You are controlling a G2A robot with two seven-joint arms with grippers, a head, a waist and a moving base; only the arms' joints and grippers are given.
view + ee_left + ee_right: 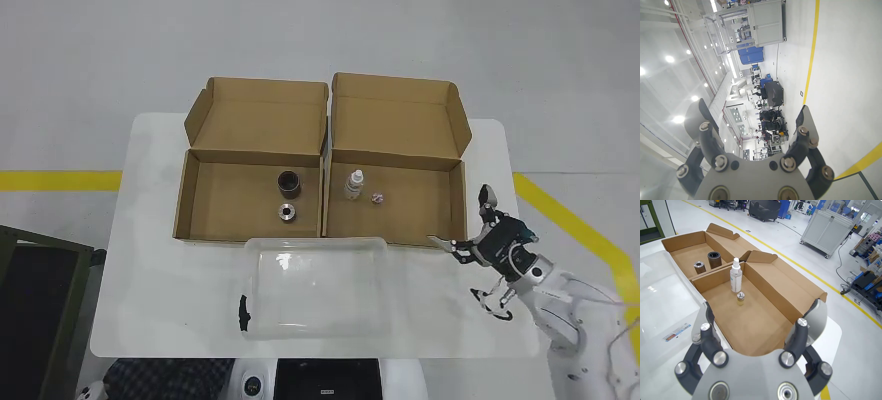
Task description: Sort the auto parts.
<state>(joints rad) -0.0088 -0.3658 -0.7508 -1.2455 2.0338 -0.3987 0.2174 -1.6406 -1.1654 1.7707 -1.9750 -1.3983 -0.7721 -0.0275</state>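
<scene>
White table, spray bottle standing upright in box

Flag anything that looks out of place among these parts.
The spray bottle standing upright in the right-hand box looks odd: it is no auto part, unlike the metal cylinders in the other box. A black piece lies outside both boxes, by the clear tray's edge.

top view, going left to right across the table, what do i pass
black piece by the clear tray's left edge → dark cylinder → spray bottle → small capped piece → right gripper
</scene>
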